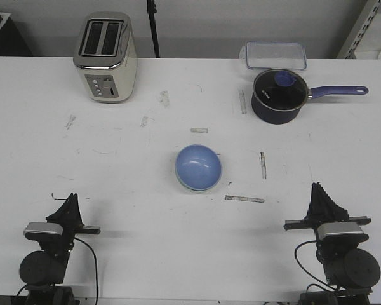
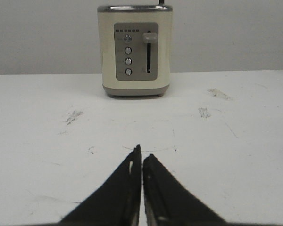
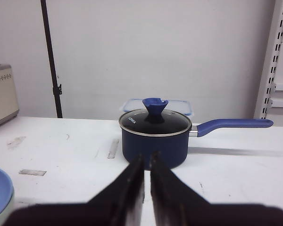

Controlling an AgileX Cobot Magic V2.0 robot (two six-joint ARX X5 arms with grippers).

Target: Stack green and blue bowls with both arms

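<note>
Both grippers (image 1: pixel 68 198) (image 1: pixel 319 188) closed, empty; blue bowl (image 1: pixel 198 166) apparently nested in green

Bowls (image 1: pixel 199 167) nested mid-table; toaster (image 1: pixel 106 57) far left, saucepan (image 1: pixel 279 95) far right, container (image 1: pixel 275 54) behind it.

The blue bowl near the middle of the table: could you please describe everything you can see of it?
The blue bowl is small, round, shallow and glossy, light periwinkle inside. It sits upright near the middle of the white table, nested in a pale mint green bowl whose rim shows as a thin crescent along its near edge. It looks empty. Neither gripper touches it: the left gripper and right gripper rest apart near the front corners.
</note>
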